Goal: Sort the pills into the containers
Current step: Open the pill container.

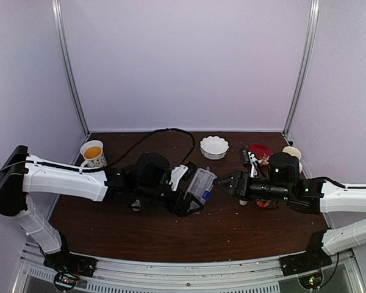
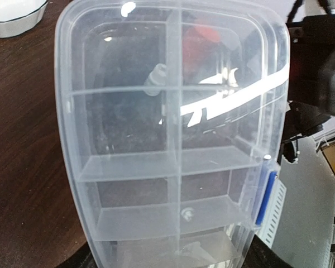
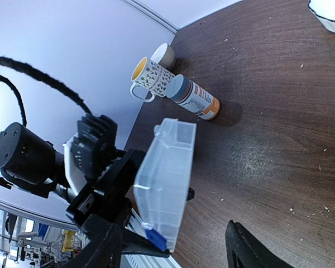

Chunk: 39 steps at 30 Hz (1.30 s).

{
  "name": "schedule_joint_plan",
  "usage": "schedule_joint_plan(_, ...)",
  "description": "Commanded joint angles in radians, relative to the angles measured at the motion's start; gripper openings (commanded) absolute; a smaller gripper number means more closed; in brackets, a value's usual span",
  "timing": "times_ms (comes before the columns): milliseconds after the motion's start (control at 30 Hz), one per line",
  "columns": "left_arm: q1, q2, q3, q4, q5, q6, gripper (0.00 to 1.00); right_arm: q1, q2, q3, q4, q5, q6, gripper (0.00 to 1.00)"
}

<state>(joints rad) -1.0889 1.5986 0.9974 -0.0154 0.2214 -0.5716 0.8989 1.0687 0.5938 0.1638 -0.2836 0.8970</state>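
Organizer box (image 1: 201,183) of clear plastic hangs above the dark brown desk (image 1: 171,232), clamped at one end by the left pincer (image 1: 192,194) and tilted up on its edge near the middle of the desk. From the left wrist the box fills almost the whole view, lid shut, with its little square compartments in two columns and a blue latch (image 2: 266,198) on the right side. One small whitish pill (image 2: 186,213) lies in a compartment of the right column close to the pincer; a paler blurred shape further up by a divider cannot be told apart from what lies behind the plastic. The right pincer (image 1: 224,182) stands just beside the box, its fingers (image 3: 109,245) spread wide with nothing between them. Behind the box, an orange bottle (image 3: 192,99) stands upright, touching a patterned mug (image 3: 151,78). A white scalloped bowl (image 1: 214,146) sits toward the back of the desk, and tiny pale specks (image 3: 293,209) are scattered over the wood.
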Motion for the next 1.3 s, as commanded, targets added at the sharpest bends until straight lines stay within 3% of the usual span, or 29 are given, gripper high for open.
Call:
schedule_joint_plan(0,0.007,-0.044,-0.013,0.138,0.11,-0.006,0.63,-0.014,-0.016,-0.039,0.071,0.019,0.014,0.67)
schedule_joint_plan(233,0.008,-0.051,-0.033,0.207,0.196,-0.011,0.63,-0.017,-0.019,-0.046,0.117,-0.009,0.014,0.68)
schedule_joint_plan(600,0.007,-0.092,-0.057,0.242,0.204,-0.021,0.63,-0.037,-0.019,-0.043,-0.061,0.107,0.02,0.65)
schedule_joint_plan(800,0.008,-0.103,-0.057,0.239,0.206,-0.022,0.65,-0.057,-0.024,-0.059,-0.061,0.102,0.031,0.64)
schedule_joint_plan(1267,0.007,-0.085,0.005,0.063,0.034,0.005,0.66,-0.044,-0.046,-0.063,0.192,-0.188,-0.016,0.68)
